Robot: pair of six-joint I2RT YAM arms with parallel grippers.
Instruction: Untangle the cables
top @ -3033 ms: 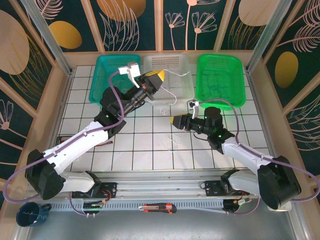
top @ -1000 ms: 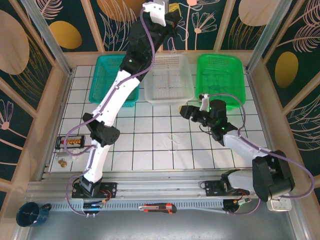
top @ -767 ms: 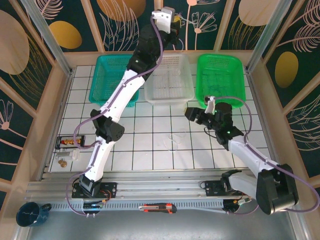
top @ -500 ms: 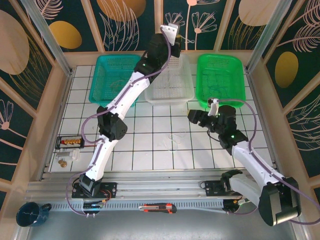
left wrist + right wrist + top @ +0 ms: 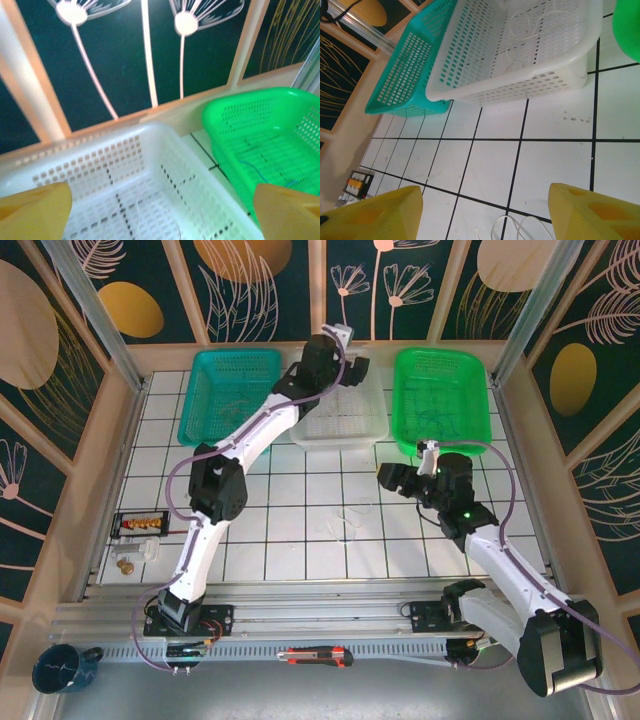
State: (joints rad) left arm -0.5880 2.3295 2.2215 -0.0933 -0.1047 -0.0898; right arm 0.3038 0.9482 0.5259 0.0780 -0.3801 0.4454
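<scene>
Top external view: the right gripper (image 5: 384,477), jaws spread and empty, sits at centre right. The loose whitish cable (image 5: 347,522) lies on the tiles (image 5: 290,490) just below and left of it, a slack loop with no clear long axis. The left gripper (image 5: 160,212), wide and empty, hangs over the white basket (image 5: 340,440) at the top, well apart, so the right arm looks nearer.

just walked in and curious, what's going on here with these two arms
It's a cable-untangling job. The left gripper hangs open over the white basket, where a whitish cable lies. The right gripper, open and empty, hovers near a loose cable on the tiled table.
</scene>
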